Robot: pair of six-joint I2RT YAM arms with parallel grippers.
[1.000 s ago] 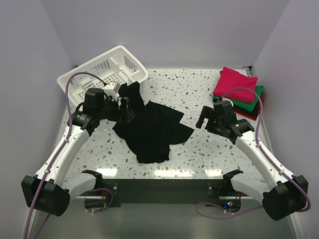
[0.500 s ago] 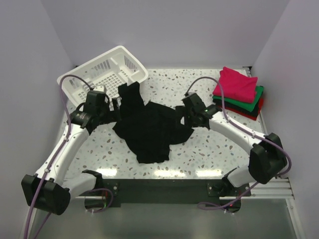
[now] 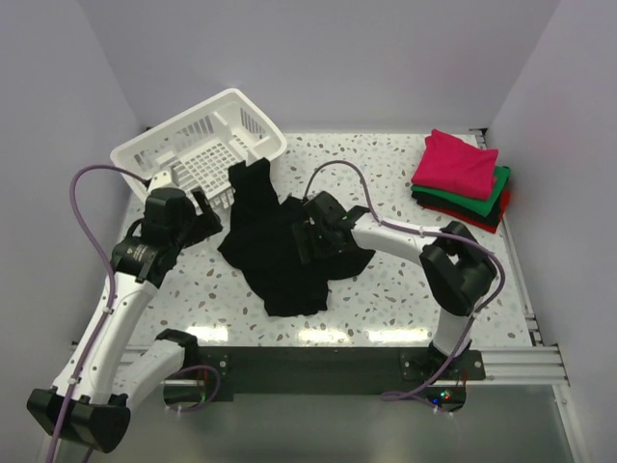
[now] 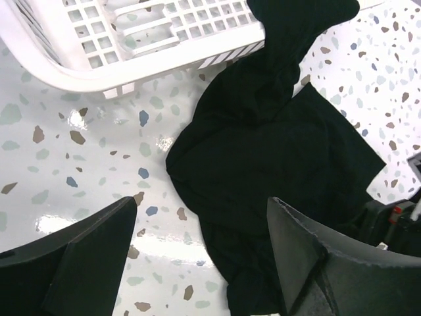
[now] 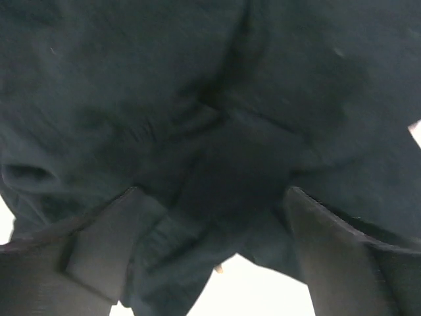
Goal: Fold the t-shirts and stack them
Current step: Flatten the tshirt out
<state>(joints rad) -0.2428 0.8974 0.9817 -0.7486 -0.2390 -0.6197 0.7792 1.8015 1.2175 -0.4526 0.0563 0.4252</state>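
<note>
**Black t-shirt [image 3: 284, 253]: spreading step**

Crumpled mid-table, its far end touching the basket [image 3: 193, 145]. Left gripper [image 4: 200, 224] hovers open beside it. Right gripper [image 5: 210, 217], jaws wide, sits just over the cloth. Likely next: pinch two edges and pull the shirt flat.

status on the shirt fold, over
Left gripper open, by black t-shirt left edge. Right gripper open, low over its middle. T-shirt crumpled, unfolded, far end against white basket. Folded stack far right.
</note>
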